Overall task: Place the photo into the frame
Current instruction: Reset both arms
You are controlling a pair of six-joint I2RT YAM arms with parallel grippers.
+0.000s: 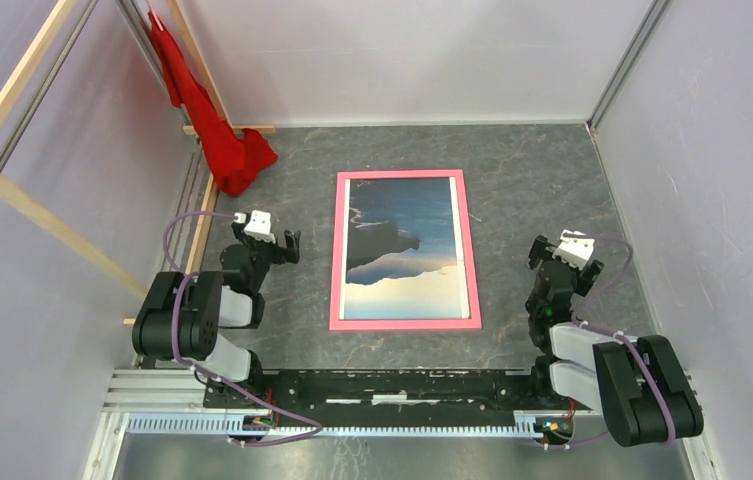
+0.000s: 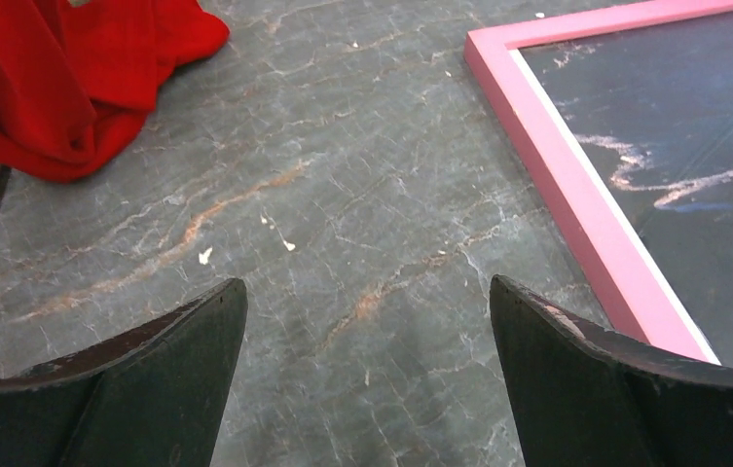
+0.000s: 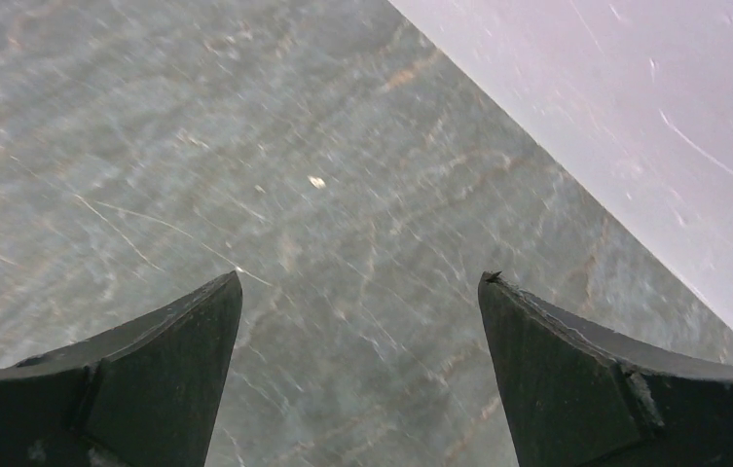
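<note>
Two sets of fingers: left fingers point(image 2: 163, 389) were at 9 o'clock of the frame point(image 1: 405, 324), right fingers point(image 3: 158, 389) at its 3 o'clock, both spread wide, holding nothing.
Frame: lay flat on the grey bench point(image 1: 532, 180), pink front up.
Inside frame: photo point(image 1: 407, 240) sat within the rails, picture side up.
Cloth: red cloth point(image 1: 227, 150) lay bunched at the frame's 10 o'clock.

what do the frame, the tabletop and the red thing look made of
frame: pink matte painted rails, wood or plastic; cannot tell which.
tabletop: grey marble-look surface with pale and rusty veins, maybe a printed sheet.
red thing: soft cloth, draped and folded.
</note>
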